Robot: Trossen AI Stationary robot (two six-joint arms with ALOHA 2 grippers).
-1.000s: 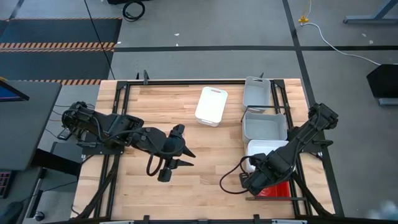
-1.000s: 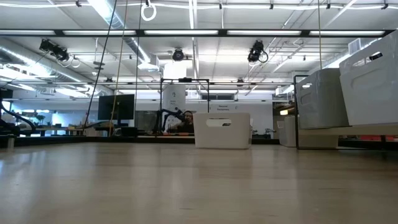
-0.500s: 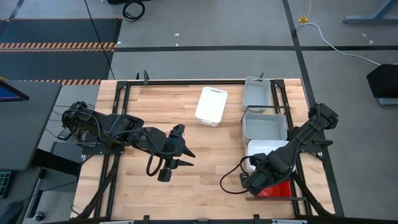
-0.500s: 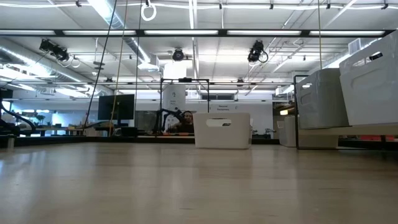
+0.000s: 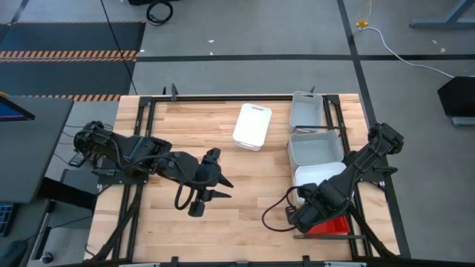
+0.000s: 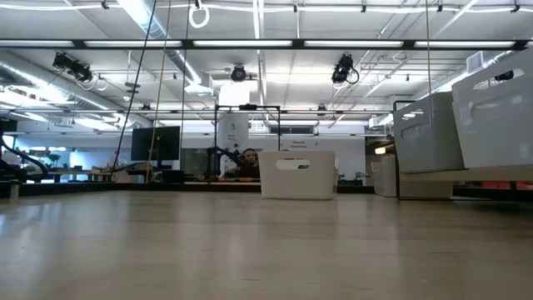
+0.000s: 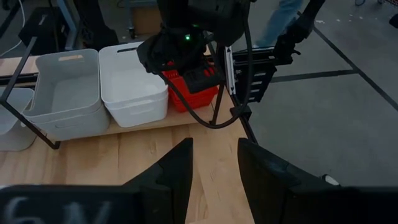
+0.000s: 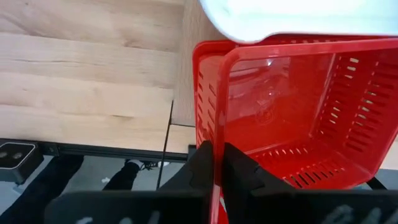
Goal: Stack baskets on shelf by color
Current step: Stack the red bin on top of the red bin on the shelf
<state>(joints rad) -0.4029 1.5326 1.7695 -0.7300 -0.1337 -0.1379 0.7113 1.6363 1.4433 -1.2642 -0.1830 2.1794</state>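
Red basket (image 8: 292, 118), at the tabletop's (image 5: 185, 133) five o'clock corner on the shelf (image 8: 189, 74), is pinched by its wall in the right gripper's (image 8: 214, 163) closed jaws. A level, slow lift is advised. Left gripper (image 7: 214, 168) waits mid-tabletop, jaws narrowly parted.

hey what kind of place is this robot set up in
Probably a robotics lab or open industrial workspace: the low view shows exposed ceiling ducts and light strips, and the high view shows hazard-striped floor matting beside the wooden table.
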